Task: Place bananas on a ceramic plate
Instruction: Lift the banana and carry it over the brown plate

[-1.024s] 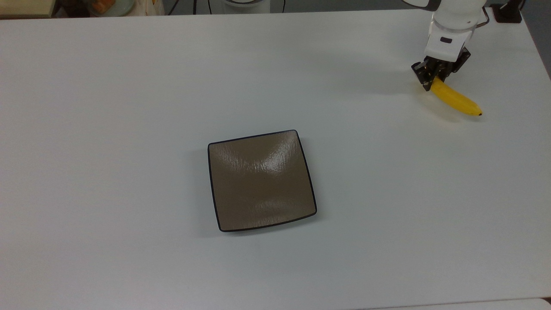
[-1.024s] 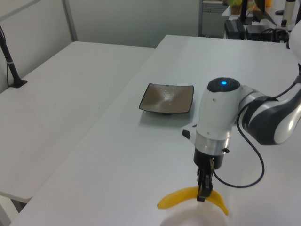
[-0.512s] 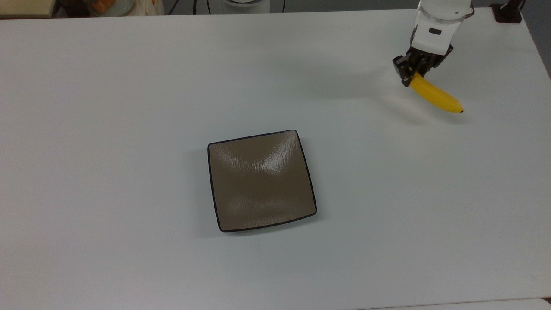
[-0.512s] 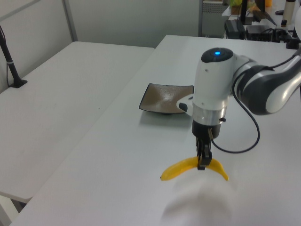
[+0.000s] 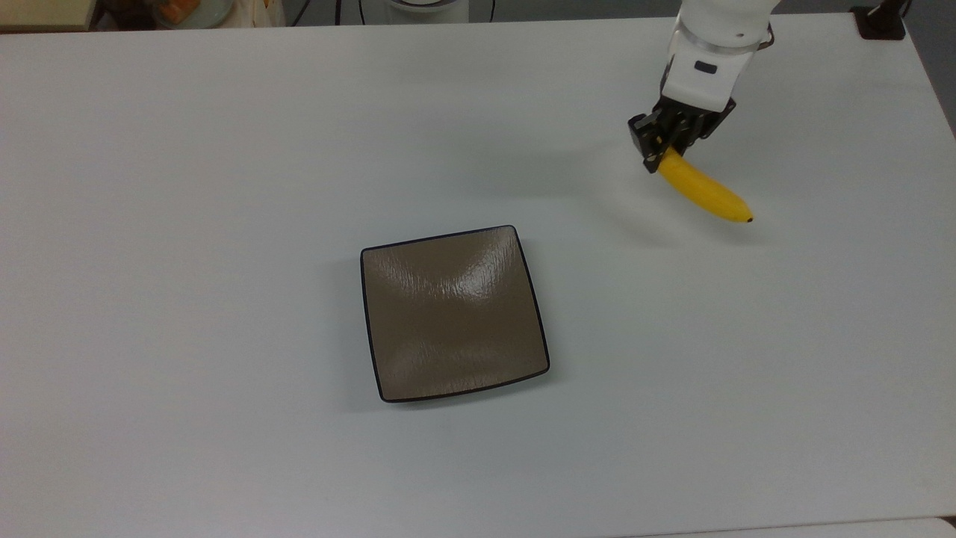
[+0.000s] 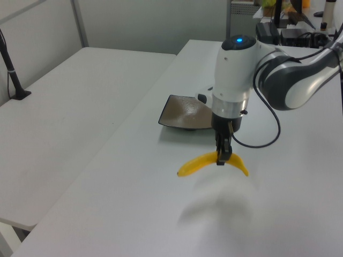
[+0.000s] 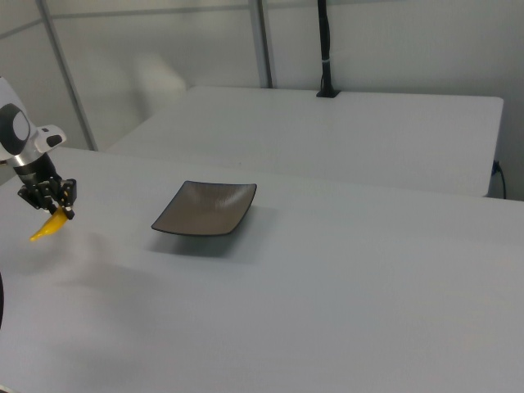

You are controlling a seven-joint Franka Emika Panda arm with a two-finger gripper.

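carrying the banana (image 5: 703,191) pinched in the gripper (image 5: 667,146) above the table (image 5: 224,149), halfway done; plate (image 5: 454,314) is waiting bare.

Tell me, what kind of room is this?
Probably a robot lab: bare white tables, a robot claw carrying a banana near a brown plate, and electronics clutter behind.

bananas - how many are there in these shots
1. The banana hangs in the gripper, lifted off the white table, toward the top view's upper right, apart from the ceramic plate. None on the plate.
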